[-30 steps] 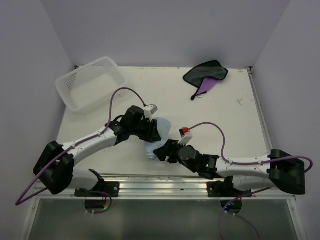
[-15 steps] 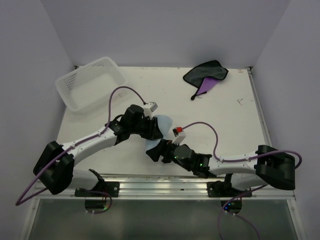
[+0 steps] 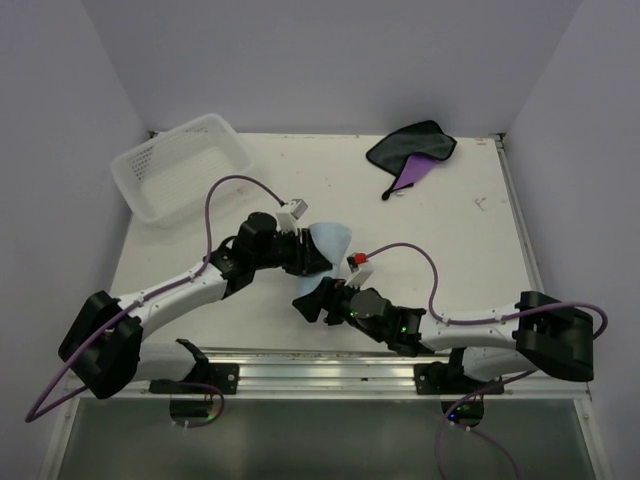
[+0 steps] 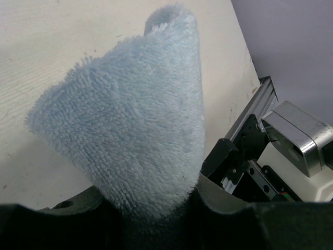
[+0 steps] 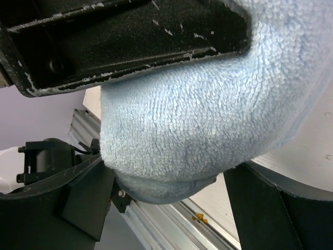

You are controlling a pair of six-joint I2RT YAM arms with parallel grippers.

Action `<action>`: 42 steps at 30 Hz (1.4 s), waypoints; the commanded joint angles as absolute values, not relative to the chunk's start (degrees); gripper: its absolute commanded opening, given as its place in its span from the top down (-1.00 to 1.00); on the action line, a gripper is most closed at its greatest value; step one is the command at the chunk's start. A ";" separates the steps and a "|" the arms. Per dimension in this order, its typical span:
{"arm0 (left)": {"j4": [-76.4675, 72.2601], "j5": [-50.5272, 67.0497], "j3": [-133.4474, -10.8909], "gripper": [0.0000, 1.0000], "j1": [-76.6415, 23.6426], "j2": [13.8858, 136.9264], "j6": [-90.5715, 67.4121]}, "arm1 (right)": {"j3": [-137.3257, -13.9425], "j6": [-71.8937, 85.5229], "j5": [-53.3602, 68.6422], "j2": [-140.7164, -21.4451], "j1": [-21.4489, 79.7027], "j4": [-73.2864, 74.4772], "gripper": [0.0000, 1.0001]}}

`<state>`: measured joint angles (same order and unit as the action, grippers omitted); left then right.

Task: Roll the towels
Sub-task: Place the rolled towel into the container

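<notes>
We count two towels, a light blue towel [image 3: 332,240] and a purple and dark grey towel [image 3: 412,150], one white lattice basket [image 3: 180,165], one table [image 3: 470,240], and two arms, left arm [image 3: 172,290] and right arm [image 3: 470,328]

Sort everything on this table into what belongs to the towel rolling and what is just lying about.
For the job:
- light blue towel, pinched in the left gripper
- purple and dark grey towel, crumpled at the far right

Lying about:
- white lattice basket, far left
</notes>
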<state>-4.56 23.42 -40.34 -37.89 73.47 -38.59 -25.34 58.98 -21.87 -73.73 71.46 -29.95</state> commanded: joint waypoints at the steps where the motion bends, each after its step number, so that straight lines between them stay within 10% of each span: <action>1: -12.83 25.40 -40.17 1.00 -37.62 71.45 -40.87 | -26.28 57.57 -24.34 -70.76 71.46 -27.87 -0.69; 13: -5.97 18.02 -41.49 1.00 -37.44 71.37 -31.73 | -24.88 50.54 -17.66 -51.62 71.54 -11.63 -0.63; 20: -11.51 21.70 -37.88 1.00 -36.65 70.14 -34.36 | -20.31 52.90 -23.10 -43.60 71.46 -6.07 -0.01; 27: 2.50 18.90 -43.75 1.00 -36.30 76.45 -28.50 | -19.51 55.02 -24.33 -45.61 71.46 -5.27 0.05; 34: 0.97 23.11 -41.67 1.00 -36.30 74.46 -26.72 | -21.79 58.01 -34.10 -51.23 69.53 -2.81 0.78; 42: -6.77 28.83 -37.36 1.00 -36.39 71.98 -27.24 | -22.76 55.90 -27.60 -60.73 62.67 -14.84 0.80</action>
